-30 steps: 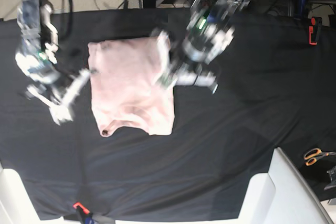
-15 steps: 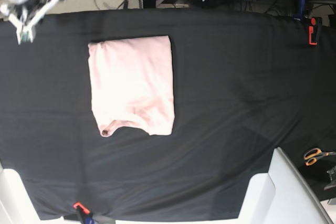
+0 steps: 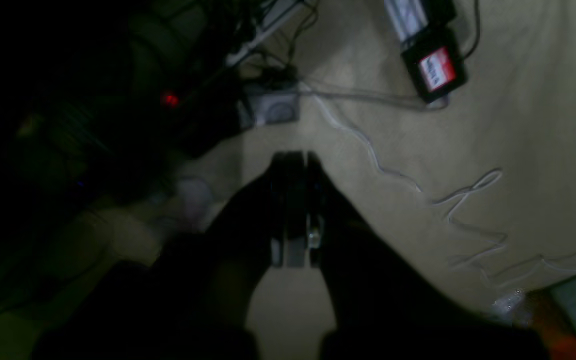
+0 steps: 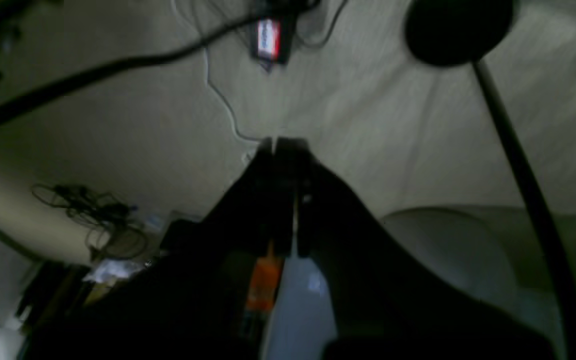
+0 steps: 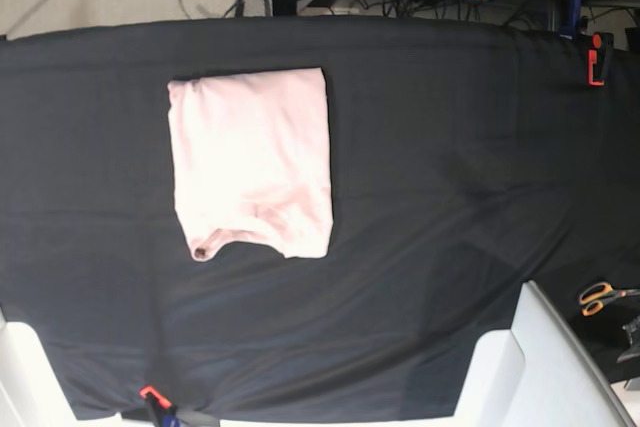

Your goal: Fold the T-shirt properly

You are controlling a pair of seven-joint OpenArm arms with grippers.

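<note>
The pale pink T-shirt (image 5: 250, 160) lies folded into a neat rectangle on the left half of the black table cloth (image 5: 450, 167), its collar edge facing the near side; the fold looks complete, with little if anything left to do. Both arms are off the table, the left gripper (image 3: 295, 165) and right gripper (image 4: 280, 147) clamped empty above a cable-strewn floor. Orange-handled scissors (image 5: 603, 297) and a red clamp (image 5: 597, 57) sit well apart, obstructing nothing.
</note>
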